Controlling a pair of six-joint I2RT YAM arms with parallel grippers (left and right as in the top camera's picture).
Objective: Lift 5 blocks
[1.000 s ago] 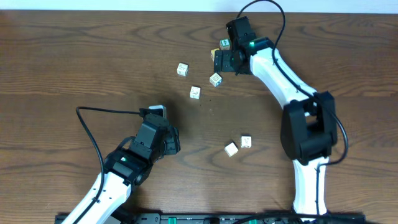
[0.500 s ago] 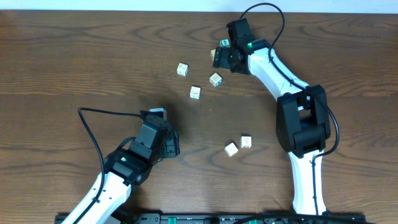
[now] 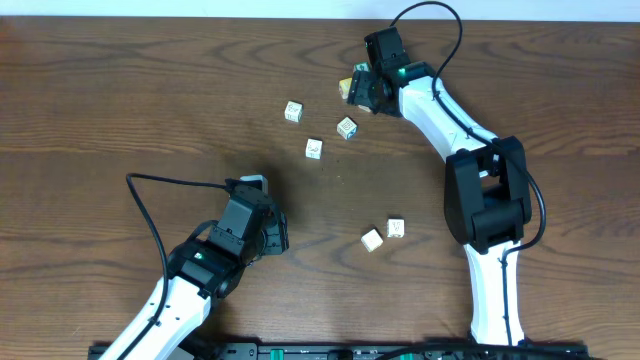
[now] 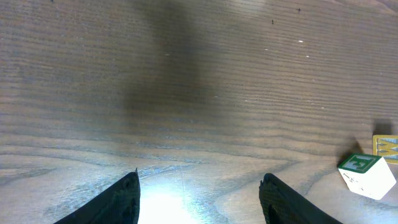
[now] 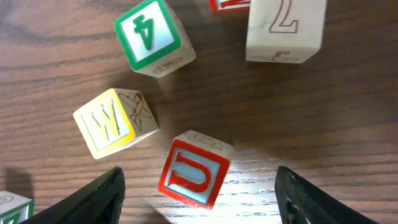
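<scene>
Step judged in hand: grasping one cube. The right pincer [image 5: 198, 190] is closing and empty, astride the red-faced pale-wood cube with a white U [image 5: 194, 177]. That cube lies untouched on the dark wooden table [image 5: 348, 124], in the far cluster. It sits turned, so the fingers should be squared to two flat sides before gripping. The yellow-faced W cube [image 5: 115, 122] just beside should be kept clear.

Counted:
- One table.
- Two white-and-black arms [image 3: 440, 110].
- Two pincers; the left pincer [image 4: 199, 196] is part open and empty.
- Five small pale-wood blocks [image 3: 314, 148] loose in the overhead view; the cluster is uncountable there.
- Close up, three whole cubes and three cut off.
</scene>
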